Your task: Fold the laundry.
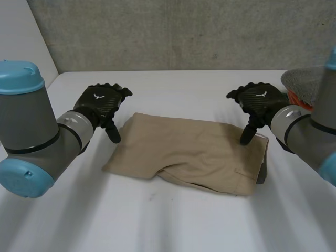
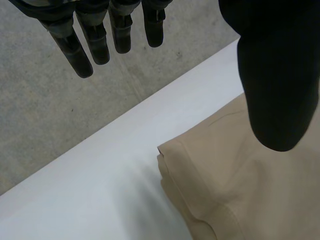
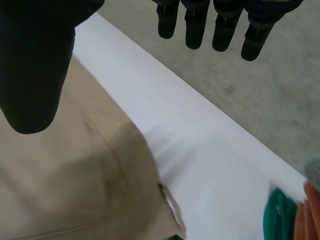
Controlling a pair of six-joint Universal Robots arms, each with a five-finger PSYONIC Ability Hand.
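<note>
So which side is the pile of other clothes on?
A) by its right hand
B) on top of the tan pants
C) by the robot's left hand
A: the pile of grey and orange cloth sits just beyond the right hand, while the tan pants lie between it and the left hand.

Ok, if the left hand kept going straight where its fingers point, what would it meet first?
Nothing close, it seems: the left hand aims over bare table toward the concrete wall. The tan garment lies beside that line, under the thumb. Height is unclear.
</note>
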